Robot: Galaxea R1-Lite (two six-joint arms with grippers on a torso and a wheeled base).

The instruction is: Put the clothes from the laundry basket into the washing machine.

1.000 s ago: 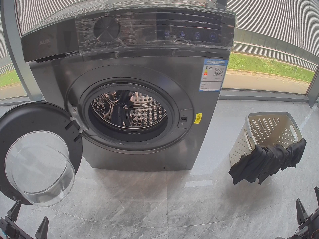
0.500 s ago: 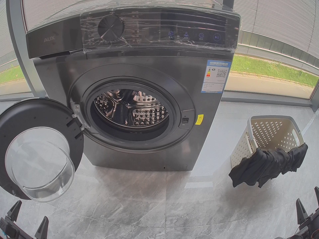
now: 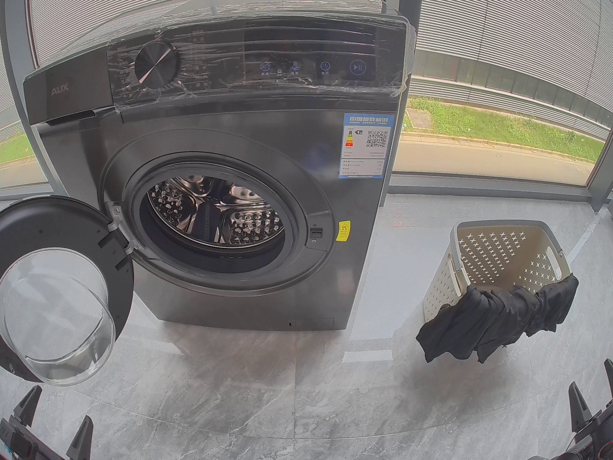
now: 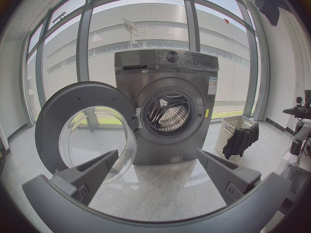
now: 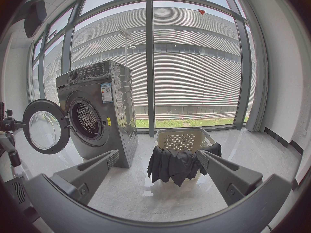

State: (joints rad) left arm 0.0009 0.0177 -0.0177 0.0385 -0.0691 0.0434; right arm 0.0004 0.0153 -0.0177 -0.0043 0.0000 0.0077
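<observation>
Left wrist view first: found the left gripper [image 4: 157,153] spread wide, holding nothing, well above the grey marble floor [image 4: 162,185] and facing the washing machine [image 4: 168,81]. Saw the right gripper [image 5: 157,153] equally wide and empty in the right wrist view, pointed at the laundry basket [image 5: 184,139] and well short of it. Noted both grippers at the near edge in the head view, the left one in front of the open door, the right one on the near side of the basket, neither touching anything.

Found the black clothes [image 3: 491,324] draped over the near rim of the basket, hanging mostly down its outside wall. Could not tell one garment from several, nor whether the lower end reached the floor. Saw pale inside walls with cross-shaped holes behind the clothes. Placed the basket on the floor to the right of the machine, apart from it, near the window [image 3: 511,65].

Found the machine's round door [image 3: 60,225] swung fully open to the left on its hinge, with the clear bowl-shaped glass [image 3: 54,314] facing out. Looked into the steel drum [image 3: 211,215]: perforated wall and ribs in plain sight. Noted clear plastic film [image 3: 255,39] wrapped over the control panel, a dial [image 3: 155,64] at the panel's left, a blue label [image 3: 365,145] at the upper right of the front, and a small yellow sticker [image 3: 343,230] beside the door latch.
</observation>
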